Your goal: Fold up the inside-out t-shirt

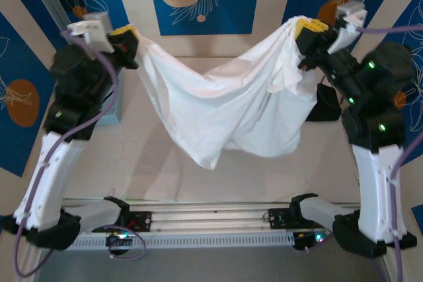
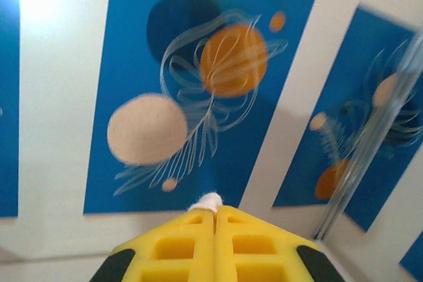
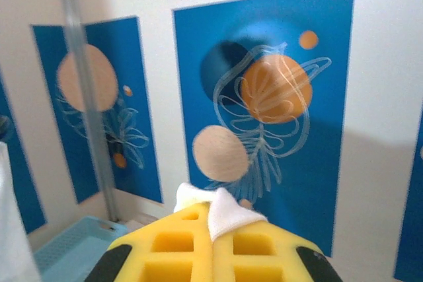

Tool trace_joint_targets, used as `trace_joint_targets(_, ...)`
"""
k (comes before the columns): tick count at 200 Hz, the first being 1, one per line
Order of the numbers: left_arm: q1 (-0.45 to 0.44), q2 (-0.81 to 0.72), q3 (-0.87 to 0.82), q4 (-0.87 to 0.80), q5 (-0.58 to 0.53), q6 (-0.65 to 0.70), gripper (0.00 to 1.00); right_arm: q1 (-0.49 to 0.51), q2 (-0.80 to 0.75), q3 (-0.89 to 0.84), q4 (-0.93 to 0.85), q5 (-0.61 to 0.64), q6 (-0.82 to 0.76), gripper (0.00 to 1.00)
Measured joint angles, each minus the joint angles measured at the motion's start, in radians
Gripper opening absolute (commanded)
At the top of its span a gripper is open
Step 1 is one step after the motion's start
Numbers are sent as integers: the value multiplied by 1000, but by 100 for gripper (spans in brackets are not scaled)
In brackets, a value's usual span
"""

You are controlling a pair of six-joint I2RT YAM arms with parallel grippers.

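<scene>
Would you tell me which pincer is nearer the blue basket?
Left. The left pincer is raised close by the blue basket; the right pincer is across the table, with the t-shirt hanging between them.

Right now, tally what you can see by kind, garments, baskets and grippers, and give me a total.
Garments: 2, the white t-shirt hanging between both grippers, and a black garment on the right.
Baskets: 1, the blue basket.
Grippers: 2, the left gripper and the right gripper, each shut on the white t-shirt.
Total: 5.
</scene>
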Motion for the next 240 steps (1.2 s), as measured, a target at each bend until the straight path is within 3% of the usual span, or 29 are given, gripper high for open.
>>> trace_joint_targets(28, 5, 158, -51, -4, -13, -10, 0, -15, 270, 73, 33, 44, -17, 6)
trace_joint_targets(57, 11, 252, -188, -9, -11, -48, 0, -4, 729, 321, -42, 53, 0, 40)
trace_joint_targets(82, 17, 263, -336, -9, -4, -88, 0, 39, 956, 318, -150, 78, -19, 52)
trace_joint_targets(110, 23, 237, -480, 3, 7, -116, 0, 137, 888, -10, -185, 89, -23, 62)
trace_joint_targets(132, 30, 182, -562, 8, 8, -123, 0, 235, 660, -344, -166, 61, 10, 62)
trace_joint_targets(155, 35, 117, -603, 13, 11, -126, 0, 330, 431, -582, -130, 15, 81, 57)
trace_joint_targets(172, 36, 81, -616, 20, 13, -126, 0, 362, 365, -695, -93, 4, 141, 53)
trace_joint_targets(200, 36, 60, -625, 22, 15, -126, 0, 358, 386, -839, -77, 14, 219, 52)
trace_joint_targets(240, 37, 59, -635, 23, 16, -126, 0, 348, 428, -875, -69, 37, 267, 44)
